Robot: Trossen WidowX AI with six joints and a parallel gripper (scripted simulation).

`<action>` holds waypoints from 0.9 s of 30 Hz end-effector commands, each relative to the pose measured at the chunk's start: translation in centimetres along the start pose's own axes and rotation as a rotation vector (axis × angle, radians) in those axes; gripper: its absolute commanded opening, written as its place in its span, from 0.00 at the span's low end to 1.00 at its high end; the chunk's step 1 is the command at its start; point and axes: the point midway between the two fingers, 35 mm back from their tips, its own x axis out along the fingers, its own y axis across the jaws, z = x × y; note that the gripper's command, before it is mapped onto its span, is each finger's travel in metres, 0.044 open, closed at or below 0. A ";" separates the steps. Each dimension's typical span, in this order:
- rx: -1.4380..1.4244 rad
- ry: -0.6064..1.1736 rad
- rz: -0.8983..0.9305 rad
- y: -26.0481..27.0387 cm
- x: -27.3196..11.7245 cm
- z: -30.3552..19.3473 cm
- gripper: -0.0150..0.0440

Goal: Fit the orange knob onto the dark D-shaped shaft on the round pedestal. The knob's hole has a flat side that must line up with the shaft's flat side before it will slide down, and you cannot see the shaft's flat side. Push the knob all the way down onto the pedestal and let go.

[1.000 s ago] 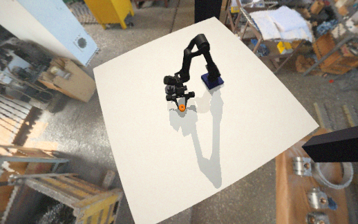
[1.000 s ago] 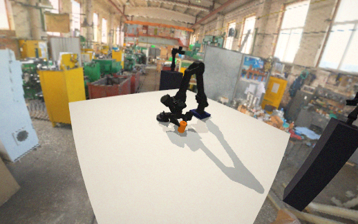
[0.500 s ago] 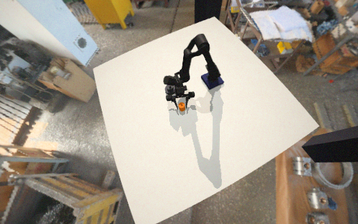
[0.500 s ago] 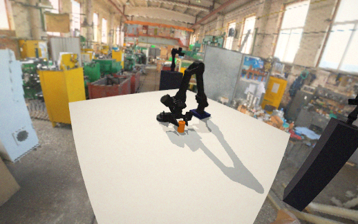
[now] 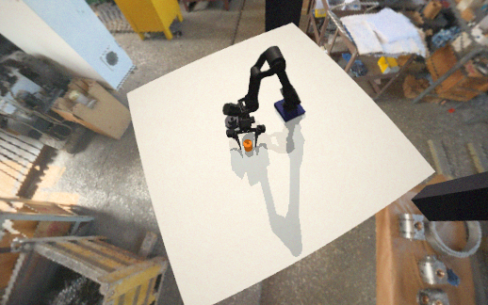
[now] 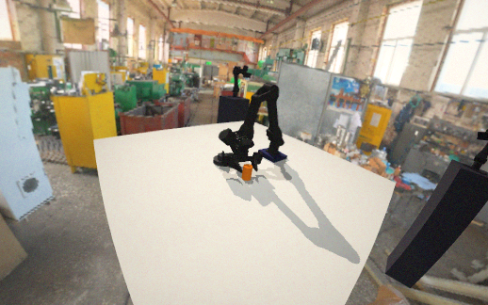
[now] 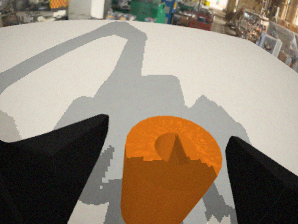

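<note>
The orange knob (image 5: 248, 145) (image 6: 247, 172) (image 7: 160, 185) appears to stand upright on the white table, with its hole facing up. The hole shows in the wrist view, partly in shadow; I cannot clearly tell where its flat side lies. My gripper (image 5: 249, 148) (image 7: 170, 133) is open, with one finger on each side of the knob and a visible gap on both sides. The dark round pedestal (image 6: 218, 161) is on the table to the left of the knob in the exterior view, partly hidden behind the arm. Its shaft cannot be made out clearly.
The arm's dark blue base (image 5: 293, 114) (image 6: 273, 155) stands on the white table (image 5: 203, 212) (image 6: 188, 226), behind and to the right of the knob. The folded arm hangs close over the pedestal. Arm shadows stretch across the table.
</note>
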 end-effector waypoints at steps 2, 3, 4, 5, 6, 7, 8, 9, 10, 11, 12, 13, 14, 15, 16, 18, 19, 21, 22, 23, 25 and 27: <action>0.002 0.000 0.000 0.0 0.0 0.0 1.00; 0.002 0.000 0.000 0.0 0.0 0.0 1.00; 0.002 0.000 0.000 0.0 0.0 0.0 1.00; 0.002 0.000 0.000 0.0 0.0 0.0 1.00; 0.002 0.000 0.000 0.0 0.0 0.0 1.00; 0.002 0.000 0.000 0.0 0.0 0.0 1.00; 0.002 0.000 0.000 -0.1 0.0 0.2 1.00; 0.002 0.000 0.000 -0.2 -0.1 0.7 1.00; 0.001 0.000 0.000 -0.3 -0.3 1.6 1.00; 0.001 0.000 0.000 -0.5 -0.5 2.7 1.00; 0.000 0.000 0.000 -0.5 -0.8 3.8 1.00; 0.000 0.000 0.000 -0.5 -1.1 5.0 1.00; -0.001 0.000 0.000 -0.5 -1.3 6.1 1.00; -0.001 0.000 0.000 -0.3 -1.6 7.1 1.00; -0.001 0.000 0.000 -0.2 -1.7 7.7 1.00; -0.001 0.000 0.000 -0.2 -1.8 7.9 1.00; -0.001 0.000 0.000 -0.2 -1.8 7.9 1.00; 0.015 0.040 -0.008 -0.7 -1.4 7.8 1.00; 0.033 0.092 -0.015 -1.2 -0.9 7.6 1.00; 0.054 0.158 -0.024 -1.8 -0.3 7.5 1.00; 0.089 0.295 -0.036 -2.5 0.7 7.2 1.00; 0.113 0.439 -0.041 -2.9 1.4 7.0 1.00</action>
